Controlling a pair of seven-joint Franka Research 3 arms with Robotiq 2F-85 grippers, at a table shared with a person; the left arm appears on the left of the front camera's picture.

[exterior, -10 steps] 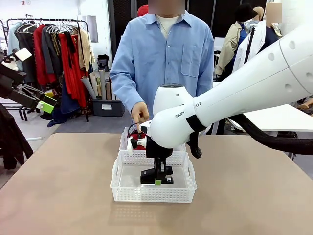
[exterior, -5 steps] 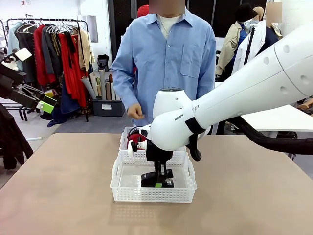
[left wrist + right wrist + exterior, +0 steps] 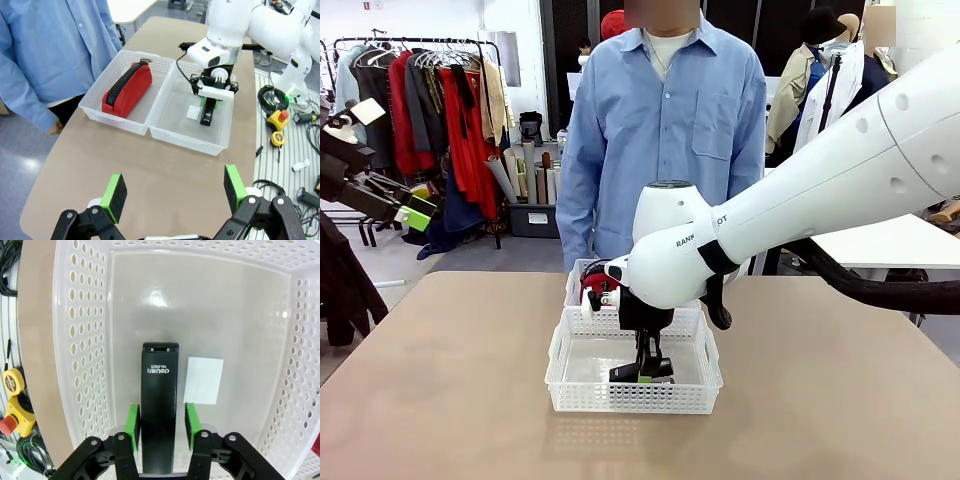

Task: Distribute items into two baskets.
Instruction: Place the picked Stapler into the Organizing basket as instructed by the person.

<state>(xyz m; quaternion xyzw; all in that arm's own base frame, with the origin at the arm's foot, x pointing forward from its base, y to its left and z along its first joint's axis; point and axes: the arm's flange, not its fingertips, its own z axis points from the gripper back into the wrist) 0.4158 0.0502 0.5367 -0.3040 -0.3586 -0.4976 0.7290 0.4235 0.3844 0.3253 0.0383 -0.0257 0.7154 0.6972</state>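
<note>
Small black stapler (image 3: 159,405): rigid, compact, smooth-sided, light by the look of it; lies flat on the floor of the near white lattice plastic basket (image 3: 570,385), beside its white label (image 3: 203,380). Right gripper (image 3: 160,426) straddles its long sides, the best hold; whether the green pads still pinch or have just parted, hard to tell. Red soft fabric pouch (image 3: 128,88), plump, lies in the far basket (image 3: 107,75). Left gripper (image 3: 174,189) gapes, holding nothing, above the table edge.
</note>
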